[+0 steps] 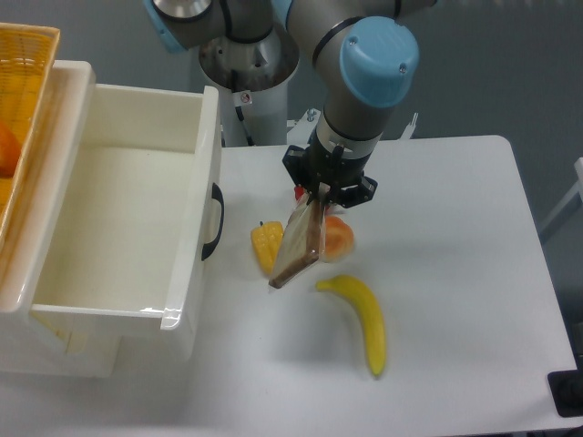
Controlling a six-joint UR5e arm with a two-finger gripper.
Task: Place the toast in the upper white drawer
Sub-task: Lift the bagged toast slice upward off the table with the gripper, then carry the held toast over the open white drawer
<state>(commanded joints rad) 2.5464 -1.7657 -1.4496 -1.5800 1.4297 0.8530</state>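
Clear plastic glints on the toast [299, 244] as it hangs tilted from the gripper [316, 208], top edge pinched between the fingers, lower brown-crusted corner pointing down and to the left — whether that corner touches the table [455, 273] I cannot tell. The gripper is clamped on the slice, pointing straight down under the grey arm with its blue cap [379, 50]. All this sits over the middle of the white table, a little toward the far edge. Just to the left of the slice lies a small yellow piece of corn [265, 242], partly hidden behind the toast, and just behind it on the right is an orange-red round fruit [337, 237], the slice overlapping it in this view. Nearer the front edge, a yellow banana [361, 316] lies curved on the table, close to the toast's lower corner but apart from it. Off the left edge of the table stands the upper white drawer [205, 191] — pulled open, deep, its inside bare and white, the black curved handle [215, 221] on its front facing the corn. At the far left corner, a yellow-orange wicker basket [23, 64] rests above the drawer's left side, with something orange [7, 150] showing inside it.
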